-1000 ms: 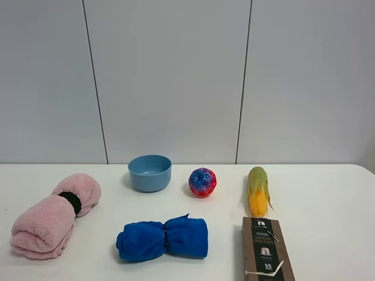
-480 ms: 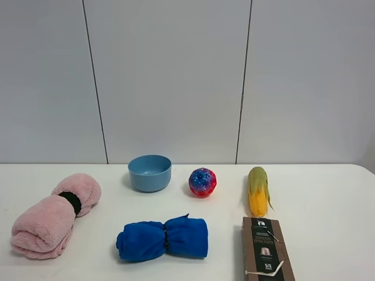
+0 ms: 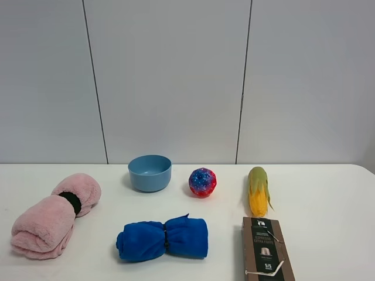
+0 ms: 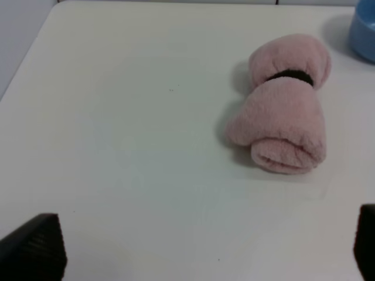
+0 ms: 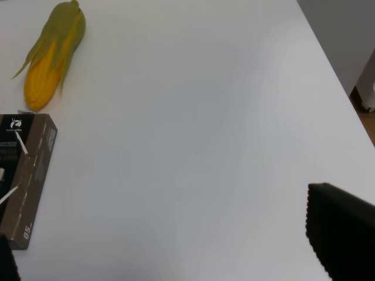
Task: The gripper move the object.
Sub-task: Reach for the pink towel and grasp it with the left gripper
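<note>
The worktop (image 3: 328, 199) gives the first risk: it looks smooth, so a pincer that comes down too low would likely push the roll along it rather than lift it. The pink towel (image 3: 53, 216) lies slantwise on the left part of the worktop, thick end toward the front and small end toward the wall, apart from everything else. It is bulky and soft, and I judge that jaws set on the fluff alone would pinch only pile, slip, and let the roll sag or come loose at the thick end. The left pincer (image 4: 199, 246) is spread wide with nothing in it, over bare worktop short of the towel; a descent off centre could land one finger on top and squash the roll instead of straddling it. The blue towel (image 3: 163, 239), nearest and alike in shape, is the likely mistaken target, and a carry to the right could sweep into it. The box (image 3: 266, 249) lies near the right pincer (image 5: 176, 252), which is also spread and empty; a needless reach could knock it. The bowl (image 3: 150, 172), corn (image 3: 258, 191) and ball (image 3: 202, 182) could be struck by a dragged towel — the ball would roll away. The band (image 3: 71, 201) marks the narrowest, firmest waist — and the easiest place to miss
</note>
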